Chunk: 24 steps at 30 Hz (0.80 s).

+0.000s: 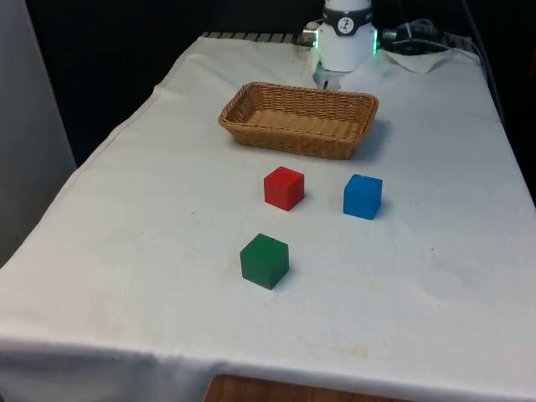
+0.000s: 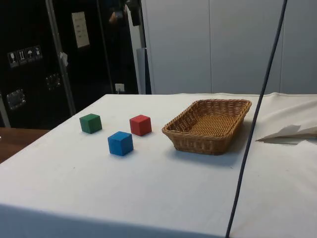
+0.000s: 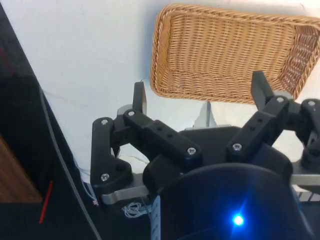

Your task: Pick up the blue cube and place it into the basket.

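Blue cube (image 1: pixel 363 197) sits apart from basket (image 1: pixel 299 119), open cloth (image 1: pixel 151 209) around

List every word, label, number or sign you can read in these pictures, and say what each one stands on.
No text can be read.
Pale sheet on the dark cabinets: print too small to read.
Small symbol stickers on the cabinets: too small to read.
Blue cube, red cube, green cube, basket: no markings.
Gripper, open above the basket: no lettering.

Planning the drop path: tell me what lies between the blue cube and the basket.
Nothing but bare white cloth. In the front view, the blue cube sits apart from the basket; the red cube stands off to its side, outside that stretch.
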Tool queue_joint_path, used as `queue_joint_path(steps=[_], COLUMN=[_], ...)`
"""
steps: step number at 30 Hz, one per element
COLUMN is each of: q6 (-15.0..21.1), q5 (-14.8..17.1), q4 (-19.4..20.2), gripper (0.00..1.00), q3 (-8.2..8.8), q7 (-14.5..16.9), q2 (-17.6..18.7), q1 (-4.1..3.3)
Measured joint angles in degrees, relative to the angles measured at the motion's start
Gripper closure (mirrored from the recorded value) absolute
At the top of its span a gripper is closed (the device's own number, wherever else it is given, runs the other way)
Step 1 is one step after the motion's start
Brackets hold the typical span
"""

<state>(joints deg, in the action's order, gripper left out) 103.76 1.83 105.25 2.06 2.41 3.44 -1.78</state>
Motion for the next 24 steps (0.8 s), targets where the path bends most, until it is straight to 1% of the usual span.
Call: queue_joint_path(steps=[4,6,10,12,16,20,21,22,24], q6=[0.3,0.9,1.8,2.0,2.8,3.4,3.4,3.8,4.5], q5=[-0.3,-1.6,-3.3,-3.7,-5.7,-7.1,-7.1,-7.7,-8.0], q4=[-0.1,-0.1,-0.1,-0.1,-0.1,-0.1,-0.1,0.0,0.3], gripper=[0.0,0.0,0.0,0.0,0.0,0.0,0.0,0.0,0.0], q3=[-0.46,-1.2,-1.95,-2.12,-3.15,-4.01,-4.01,-4.53,-4.87], q7=[-0.5,-1.8,-3.2,-3.6,-5.5,-7.0,-7.0,-7.9,-8.5], q2=[0.3,0.6,1.1,1.2,1.8,2.4,2.4,2.8,3.2], q1=[-0.11,-0.17,-0.23,-0.23,-0.4,-0.52,-0.52,-0.52,-0.52])
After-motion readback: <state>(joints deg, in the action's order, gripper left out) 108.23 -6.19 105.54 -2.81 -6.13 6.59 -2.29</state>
